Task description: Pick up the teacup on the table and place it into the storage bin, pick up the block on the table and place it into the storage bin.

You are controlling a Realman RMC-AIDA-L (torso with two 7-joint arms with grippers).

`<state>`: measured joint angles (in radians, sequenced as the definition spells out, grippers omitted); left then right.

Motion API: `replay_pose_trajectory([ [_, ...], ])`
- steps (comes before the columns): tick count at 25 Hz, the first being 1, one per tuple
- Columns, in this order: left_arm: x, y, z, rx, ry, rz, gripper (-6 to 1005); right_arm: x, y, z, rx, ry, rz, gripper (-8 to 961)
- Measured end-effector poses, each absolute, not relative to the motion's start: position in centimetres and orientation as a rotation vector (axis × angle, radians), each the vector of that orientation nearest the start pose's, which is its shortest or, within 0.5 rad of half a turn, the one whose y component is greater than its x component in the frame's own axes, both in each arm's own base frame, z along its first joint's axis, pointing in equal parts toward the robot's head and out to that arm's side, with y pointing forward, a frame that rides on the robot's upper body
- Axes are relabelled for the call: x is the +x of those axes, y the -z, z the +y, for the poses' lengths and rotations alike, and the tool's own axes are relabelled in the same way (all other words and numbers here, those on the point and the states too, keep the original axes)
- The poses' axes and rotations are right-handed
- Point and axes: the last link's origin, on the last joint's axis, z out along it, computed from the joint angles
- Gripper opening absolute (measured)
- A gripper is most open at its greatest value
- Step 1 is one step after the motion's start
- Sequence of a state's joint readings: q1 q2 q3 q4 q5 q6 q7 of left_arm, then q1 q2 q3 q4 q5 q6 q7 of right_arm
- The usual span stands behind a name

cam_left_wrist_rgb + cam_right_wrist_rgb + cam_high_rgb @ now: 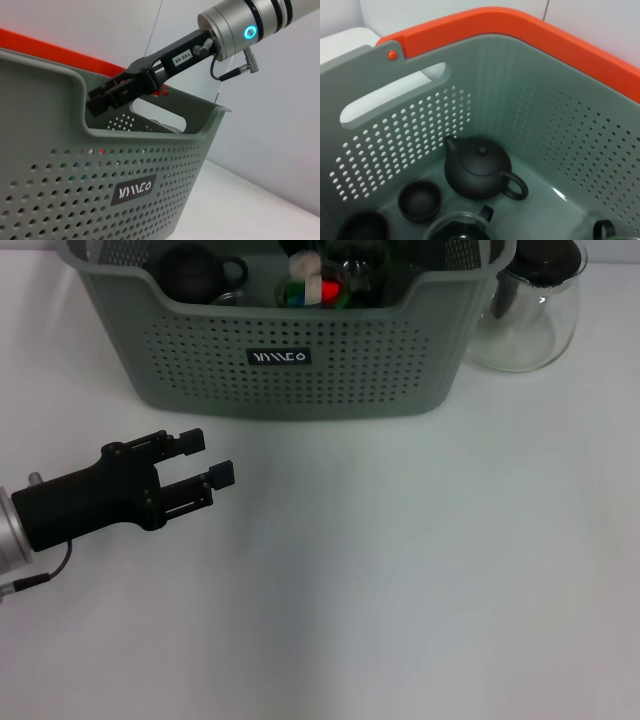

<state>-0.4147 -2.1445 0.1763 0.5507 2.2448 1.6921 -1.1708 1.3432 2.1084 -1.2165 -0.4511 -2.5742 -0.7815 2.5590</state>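
The grey-green storage bin (pixel 290 390) stands at the back of the white table. Inside it a multi-coloured block (pixel 315 290) lies near the middle. In the right wrist view two small black teacups (pixel 420 200) sit on the floor of the bin (pixel 560 125) beside a black teapot (pixel 477 167). My left gripper (pixel 208 460) hovers low over the table, in front of the bin's left corner, open and empty. The left wrist view shows my right gripper (pixel 97 102) reaching down into the bin (pixel 75 165).
A clear glass pitcher (pixel 530 310) with a black lid stands just right of the bin. The teapot (pixel 195 270) and a glass vessel (pixel 460 227) also lie in the bin. An orange rim (pixel 520 25) runs behind the bin.
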Motion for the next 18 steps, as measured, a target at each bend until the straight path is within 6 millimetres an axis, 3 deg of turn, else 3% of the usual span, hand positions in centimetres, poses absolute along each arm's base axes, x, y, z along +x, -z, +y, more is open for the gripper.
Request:
replay_pose_trajectory([
  [3,-31.6,0.9,26.3,-2.477,0.895,-0.806,708,3.3,7.8,48.3,-2.472,0.054,0.667,577],
  [7,-31.6,0.8,26.2,-2.473,0.893,-0.809,708,3.0,6.9,48.3,-2.483,-0.021,0.665,570],
  [10,-31.7,0.8,26.2,-2.47,0.893,-0.81,708,2.5,4.9,47.6,-2.522,-0.181,0.611,567],
  [14,-31.9,0.5,26.2,-2.446,0.896,-0.813,708,3.5,0.4,43.9,-2.584,-0.58,0.378,567],
  [18,-32.1,0.3,26.2,-2.455,0.876,-0.803,708,8.0,-3.6,38.0,-2.544,-1.071,0.166,568],
])
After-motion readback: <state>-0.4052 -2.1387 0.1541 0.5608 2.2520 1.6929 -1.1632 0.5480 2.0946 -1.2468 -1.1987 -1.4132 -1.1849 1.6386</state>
